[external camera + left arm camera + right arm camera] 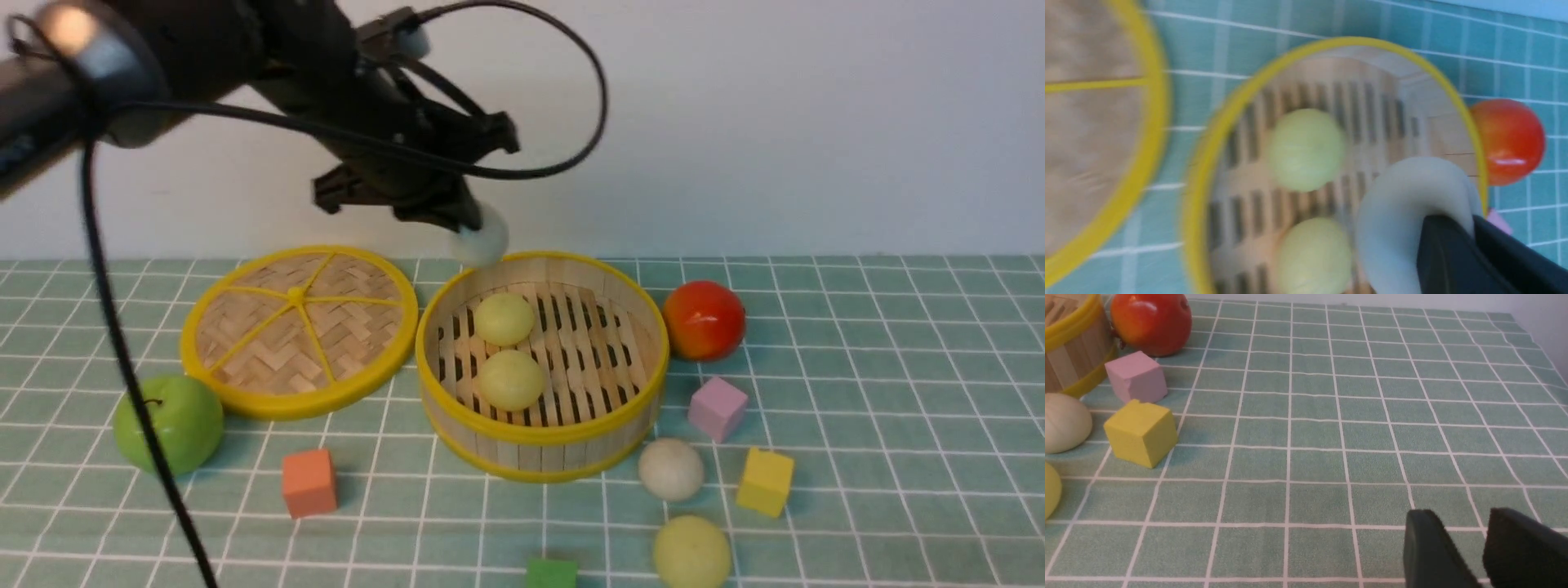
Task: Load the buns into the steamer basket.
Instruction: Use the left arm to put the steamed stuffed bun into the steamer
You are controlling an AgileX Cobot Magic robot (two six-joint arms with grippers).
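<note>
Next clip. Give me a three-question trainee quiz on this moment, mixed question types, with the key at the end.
1. How many items lie inside the steamer basket?
2. True or false: the left pincer holds an off-white bun above the basket's far rim.
3. Which of these lies nearest the pink cube?
A. green apple
B. red-orange fruit
C. orange cube

Key
1. Two: the yellow-green buns.
2. True.
3. B.
</note>
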